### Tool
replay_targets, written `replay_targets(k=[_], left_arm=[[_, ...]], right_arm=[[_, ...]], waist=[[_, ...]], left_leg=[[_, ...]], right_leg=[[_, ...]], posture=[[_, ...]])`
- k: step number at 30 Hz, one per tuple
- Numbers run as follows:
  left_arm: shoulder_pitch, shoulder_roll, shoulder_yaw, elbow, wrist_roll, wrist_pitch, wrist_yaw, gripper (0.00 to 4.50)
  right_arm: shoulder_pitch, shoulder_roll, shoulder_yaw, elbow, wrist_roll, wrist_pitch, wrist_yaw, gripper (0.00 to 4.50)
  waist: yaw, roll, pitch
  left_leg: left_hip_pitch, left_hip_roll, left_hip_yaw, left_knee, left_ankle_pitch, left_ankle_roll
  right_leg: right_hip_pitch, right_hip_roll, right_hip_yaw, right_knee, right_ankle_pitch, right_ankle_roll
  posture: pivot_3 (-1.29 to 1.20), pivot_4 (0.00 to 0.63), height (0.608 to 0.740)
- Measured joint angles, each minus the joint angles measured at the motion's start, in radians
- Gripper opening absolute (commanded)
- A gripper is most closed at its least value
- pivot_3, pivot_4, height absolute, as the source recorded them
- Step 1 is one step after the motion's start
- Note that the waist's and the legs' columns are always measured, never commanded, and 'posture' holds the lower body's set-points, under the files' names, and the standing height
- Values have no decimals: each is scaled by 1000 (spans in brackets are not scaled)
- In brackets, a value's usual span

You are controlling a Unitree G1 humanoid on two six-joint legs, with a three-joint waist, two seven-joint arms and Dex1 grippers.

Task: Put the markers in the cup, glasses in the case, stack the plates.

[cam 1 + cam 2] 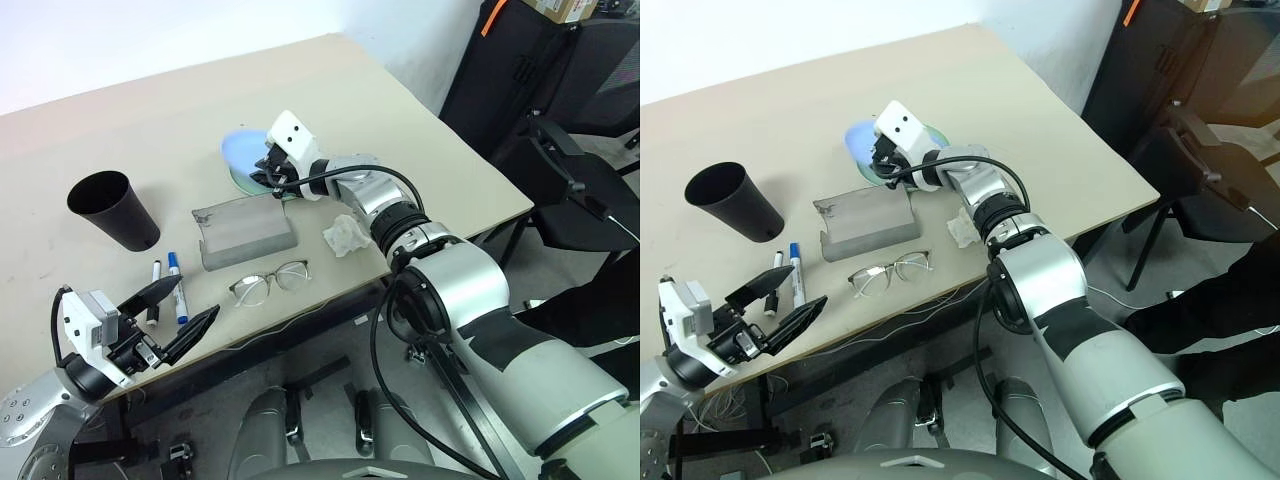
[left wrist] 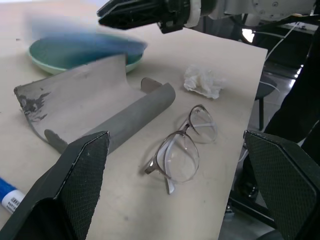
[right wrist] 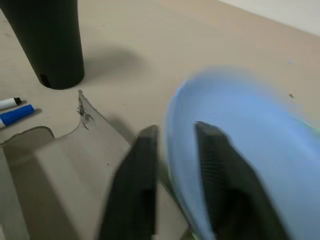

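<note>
right gripper (image 1: 268,170): reaching over the far middle of the table (image 1: 120,130); its fingers are standing a little apart with the rim of the light blue plate (image 3: 250,150) between them; whether they are pressing on the rim or slack, cannot tell.
light blue plate: tilted over the mint green plate (image 2: 45,60), one side raised off it, blurred in both wrist views; the two plates are at the right gripper's fingertips, at 12 o'clock from the case (image 1: 245,232).
left gripper (image 1: 175,312): hovering at the near table edge, fingers spread wide apart, holding nothing.
markers: black-capped marker (image 1: 156,285) and blue-capped marker (image 1: 177,285) are lying side by side, just beyond the left gripper, at about 12 o'clock from it.
glasses (image 1: 270,281): lying folded on the table at 3 o'clock from the left gripper, at 6 o'clock from the case and just beside it.
case: lying open, flap spread flat toward the plates, between the markers and the tissue (image 1: 345,236).
cup (image 1: 112,208): standing upright at 11 o'clock from the markers, well apart from both grippers.
tissue: lying crumpled at 3 o'clock from the case, under the right forearm.
</note>
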Motion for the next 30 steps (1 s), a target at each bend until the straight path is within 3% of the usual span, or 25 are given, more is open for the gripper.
replay_targets(k=[4,14,22,25,27,30], left_arm=[[19,0,0,-17,2,0,7,4500],[9,4,3,-19,-1,1,16,4500],[-48,35,42,10,-22,8,10,4500],[-73,39,43,27,-25,9,-1,4500],[-92,44,42,43,-25,9,-10,4500],[-108,46,41,66,-25,10,-23,4500]], right_arm=[[0,4,-1,0,-9,-3,-9,3344],[-53,-23,-50,-1,29,-21,34,3344],[-81,-195,-68,-26,70,137,290,3344],[-69,-256,-70,-67,90,166,347,3882],[-43,-292,-71,-94,101,216,360,4471],[12,-317,-73,-127,118,308,359,4471]], waist=[[0,0,0],[2,0,0],[3,-1,0],[1,-1,0],[1,-1,0],[0,-1,0]], left_leg=[[0,0,0,0,0,0],[0,0,0,0,0,0],[0,-1,0,0,0,0],[0,0,0,0,0,0],[0,0,0,0,0,0],[0,1,0,0,0,0]], right_leg=[[0,0,0,0,0,0],[-1,0,0,0,0,0],[0,-2,0,-1,0,-1],[0,-1,0,-1,1,0],[1,0,0,-1,2,1],[1,0,0,-1,2,2]], posture=[[0,150,712],[0,150,712],[0,150,712],[0,150,712],[0,150,712],[0,150,712]])
